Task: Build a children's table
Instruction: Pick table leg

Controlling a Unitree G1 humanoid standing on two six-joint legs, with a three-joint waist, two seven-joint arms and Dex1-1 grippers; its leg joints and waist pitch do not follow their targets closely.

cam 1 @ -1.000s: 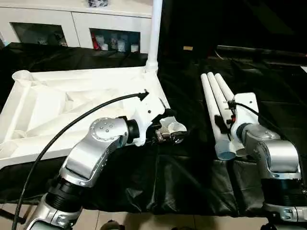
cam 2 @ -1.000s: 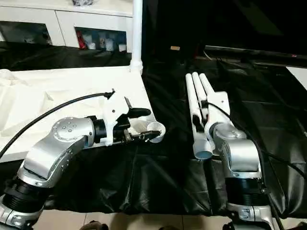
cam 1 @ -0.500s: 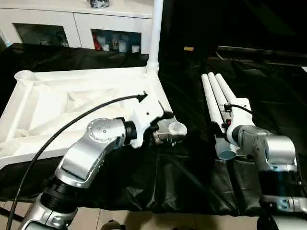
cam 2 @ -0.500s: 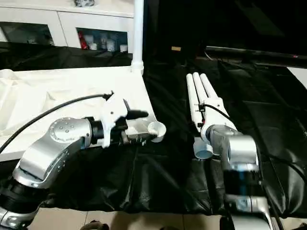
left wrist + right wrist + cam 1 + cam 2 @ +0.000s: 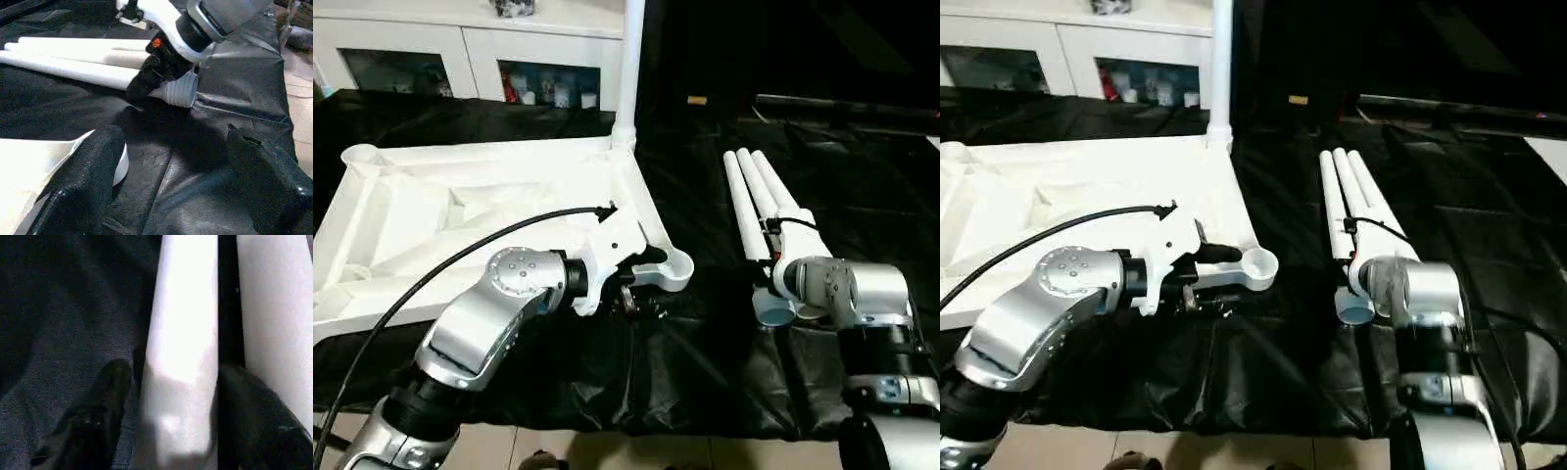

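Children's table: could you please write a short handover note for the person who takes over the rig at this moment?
Left end effector: open and empty, at the table top's near right corner socket.
Right end effector: open, fingers either side of an outer leg near its wide end; not clamped.
Things: top lies underside up on the black cloth; three loose legs lie side by side on the robot's right.
Done: one leg stands upright in the far right socket.
Left: grasp, lift and seat the three loose legs, then turn the table over.
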